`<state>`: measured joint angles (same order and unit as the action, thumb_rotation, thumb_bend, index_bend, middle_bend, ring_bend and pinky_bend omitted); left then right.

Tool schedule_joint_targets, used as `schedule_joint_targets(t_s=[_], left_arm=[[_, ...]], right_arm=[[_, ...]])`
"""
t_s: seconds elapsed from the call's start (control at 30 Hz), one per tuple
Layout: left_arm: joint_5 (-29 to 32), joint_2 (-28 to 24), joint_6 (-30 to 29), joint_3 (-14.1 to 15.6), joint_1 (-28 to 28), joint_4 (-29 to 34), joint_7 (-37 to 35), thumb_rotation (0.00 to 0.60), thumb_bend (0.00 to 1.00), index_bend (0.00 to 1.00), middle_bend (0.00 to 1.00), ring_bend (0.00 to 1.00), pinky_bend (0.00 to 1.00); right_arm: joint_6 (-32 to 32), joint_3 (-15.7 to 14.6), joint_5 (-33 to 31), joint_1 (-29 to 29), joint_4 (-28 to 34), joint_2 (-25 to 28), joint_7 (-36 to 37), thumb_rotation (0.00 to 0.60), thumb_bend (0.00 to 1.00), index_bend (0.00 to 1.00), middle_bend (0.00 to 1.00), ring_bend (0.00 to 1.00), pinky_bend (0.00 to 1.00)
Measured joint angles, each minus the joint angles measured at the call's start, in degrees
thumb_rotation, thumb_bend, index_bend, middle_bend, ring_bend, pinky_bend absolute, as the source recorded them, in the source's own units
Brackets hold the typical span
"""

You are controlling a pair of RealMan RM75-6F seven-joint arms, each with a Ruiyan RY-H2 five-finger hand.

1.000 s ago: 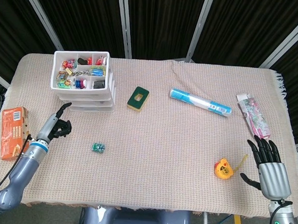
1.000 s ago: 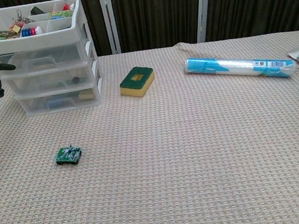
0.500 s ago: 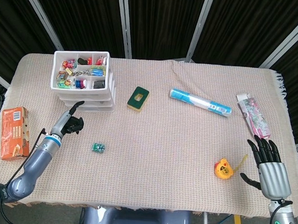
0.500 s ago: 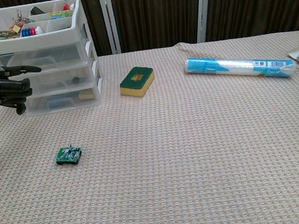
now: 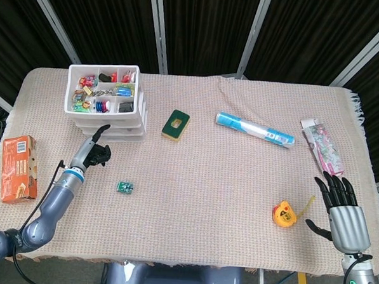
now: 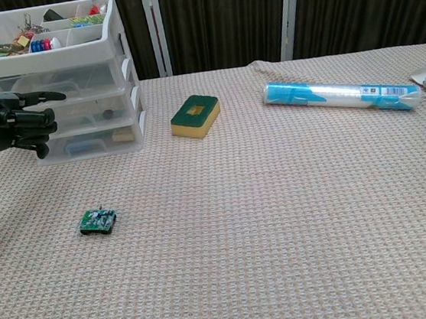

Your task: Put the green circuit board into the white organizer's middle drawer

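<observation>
Two hands are showing. The left hand (image 6: 10, 125) is hovering in front of the organizer (image 5: 106, 104), one finger pointing toward the drawers, the others curled in on nothing. The right hand (image 5: 343, 210) is hovering over the near right edge of the table (image 5: 205, 200), fingers spread and straight, holding nothing.

The board (image 6: 97, 220) is lying flat on the cloth, well in front of the organizer and apart from both hands. It is a small green rectangle with tiny raised parts on top; its long axis is running roughly left to right in the chest view, tilted slightly. Which end is pointing where cannot be told at this size.

The organizer is white rigid plastic with translucent stacked drawers, all appearing closed, and an open compartmented top tray of small colourful items. The cloth is showing a coarse beige waffle weave. A green-topped yellow sponge (image 6: 195, 115) is sitting beside the organizer. A glossy blue-and-white tube (image 6: 342, 95) is lying further right.
</observation>
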<state>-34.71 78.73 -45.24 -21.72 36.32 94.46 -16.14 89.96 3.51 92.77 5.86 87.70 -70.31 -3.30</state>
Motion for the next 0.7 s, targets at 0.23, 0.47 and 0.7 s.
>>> schedule_joint_targets(t_s=[0.23, 0.47, 0.7], left_arm=[[0.0, 1.1, 1.2, -0.6, 0.4, -1.3, -1.6, 0.600, 0.75, 0.02, 0.95, 0.90, 0.67], [-0.2, 1.9, 2.0, -1.0, 0.8, -2.1, -2.4, 0.600, 0.75, 0.06, 0.95, 0.90, 0.67], [-0.2, 2.6, 1.6, -1.3, 1.0, -2.4, -2.7, 0.600, 0.75, 0.10, 0.95, 0.90, 0.67]], right_arm=[[0.0, 0.0, 0.0, 0.0, 0.0, 0.0, -0.2, 0.600, 0.00, 0.09, 0.00, 0.00, 0.00], [0.1, 0.0, 0.2, 0.0, -0.2, -0.1, -0.4, 0.600, 0.00, 0.09, 0.00, 0.00, 0.00], [0.1, 0.0, 0.1, 0.0, -0.2, -0.1, -0.3, 0.600, 0.00, 0.09, 0.00, 0.00, 0.00]])
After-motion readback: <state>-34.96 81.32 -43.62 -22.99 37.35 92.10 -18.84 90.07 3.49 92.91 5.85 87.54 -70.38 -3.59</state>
